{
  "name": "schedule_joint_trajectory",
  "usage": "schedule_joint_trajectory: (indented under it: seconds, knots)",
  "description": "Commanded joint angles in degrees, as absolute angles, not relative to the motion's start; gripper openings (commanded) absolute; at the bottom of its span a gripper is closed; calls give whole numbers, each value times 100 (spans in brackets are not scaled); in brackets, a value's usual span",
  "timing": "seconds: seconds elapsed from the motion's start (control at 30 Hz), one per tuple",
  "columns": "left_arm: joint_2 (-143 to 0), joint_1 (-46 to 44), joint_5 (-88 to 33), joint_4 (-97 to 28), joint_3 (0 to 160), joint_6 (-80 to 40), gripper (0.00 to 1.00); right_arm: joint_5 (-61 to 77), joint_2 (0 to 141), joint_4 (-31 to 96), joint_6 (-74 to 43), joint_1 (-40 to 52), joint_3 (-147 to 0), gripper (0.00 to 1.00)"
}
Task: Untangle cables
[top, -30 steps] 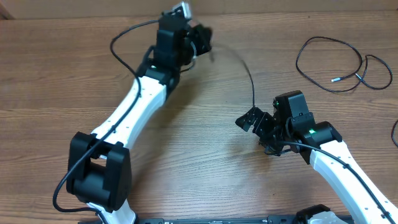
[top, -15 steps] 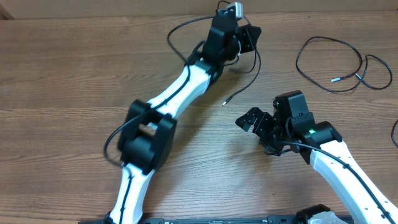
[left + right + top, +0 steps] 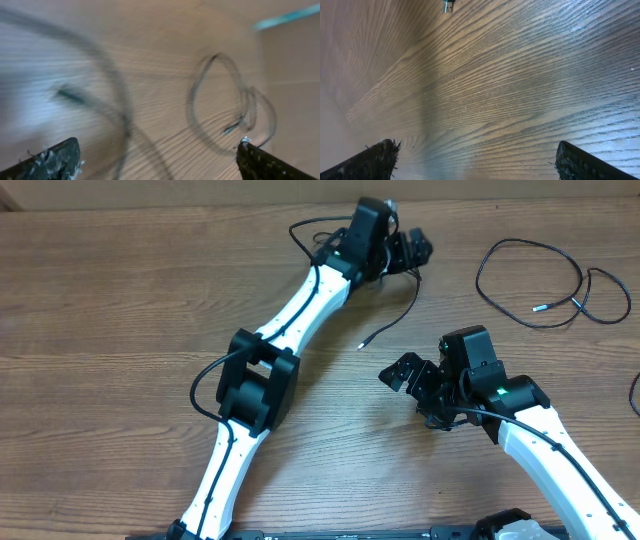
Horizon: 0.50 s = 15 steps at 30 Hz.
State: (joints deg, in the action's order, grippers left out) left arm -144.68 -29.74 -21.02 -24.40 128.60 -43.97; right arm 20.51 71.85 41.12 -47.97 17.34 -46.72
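Though thin, limp and light, expect slipping and snagging; pinch near a plug. Find one cable trailing just beside the left jaws, spread wide, empty; other cable looped well right of them; right jaws also apart.

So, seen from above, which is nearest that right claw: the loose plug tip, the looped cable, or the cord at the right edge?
1. Loose plug tip, just left of the right gripper.
2. Looped cable, up at the far right.
3. Cord at the right edge, farthest out.
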Motion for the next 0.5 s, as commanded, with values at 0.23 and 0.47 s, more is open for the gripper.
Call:
schedule_joint_trajectory:
  seconds: [0.23, 0.47]
  knots:
    - [-13233, -1573, -2209, -6178, 14390, -2794, 100, 2001, 7181, 4080, -4799, 1763, -4685, 100]
    - [-12425, -1245, -2250, -7977, 14427, -2305, 100, 2001, 7181, 4080, -4799, 1763, -4685, 100]
